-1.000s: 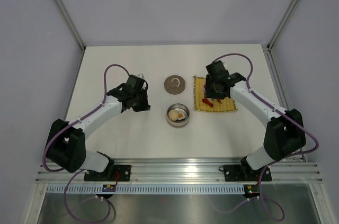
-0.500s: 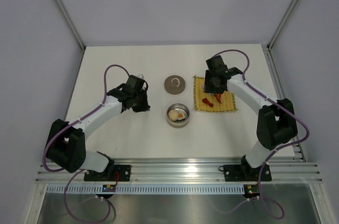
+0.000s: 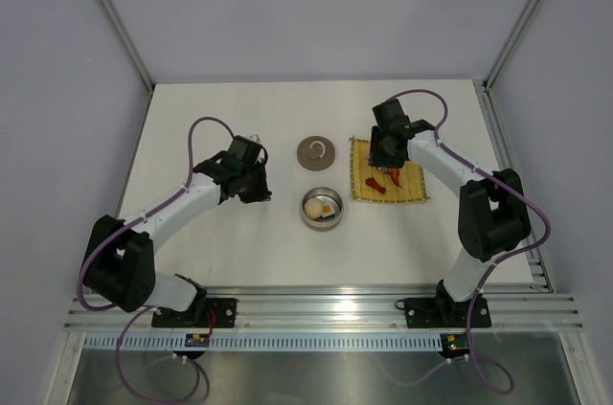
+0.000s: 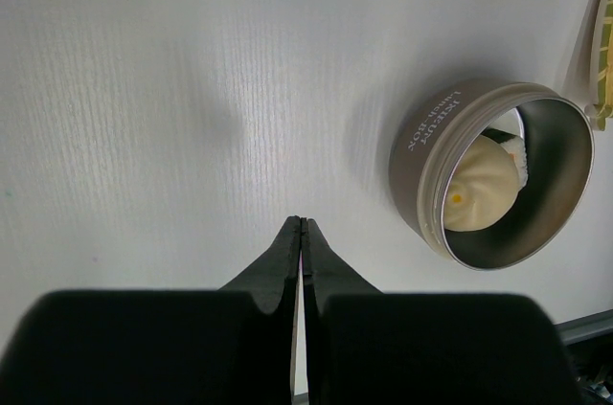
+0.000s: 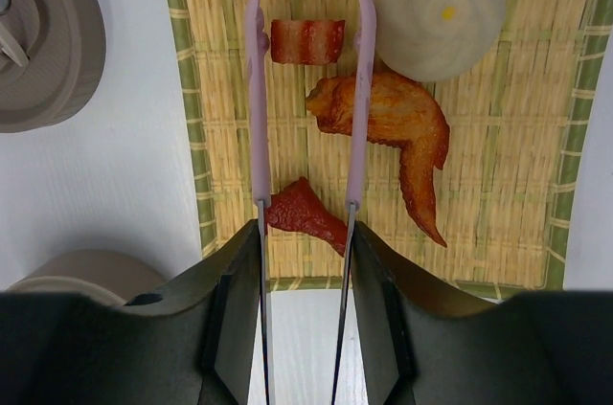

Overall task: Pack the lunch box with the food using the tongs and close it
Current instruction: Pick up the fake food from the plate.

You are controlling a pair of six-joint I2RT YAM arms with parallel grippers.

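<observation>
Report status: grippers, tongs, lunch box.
Left gripper shut, empty. Right gripper holds tongs, tips flanking red strip. Lunch box open, lid aside. Nothing blocking.

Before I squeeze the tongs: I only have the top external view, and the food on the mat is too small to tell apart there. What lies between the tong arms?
Observer: The right wrist view shows the tongs straddling a red-and-pink striped strip near their tips.
Operator: Is anything else in that gap?
Observer: Yes. One tong arm crosses over the orange chicken wing, and the wing's end lies between the arms.
Operator: What is in the tin so far?
Observer: The left wrist view shows a cream bun inside the lunch box.
</observation>
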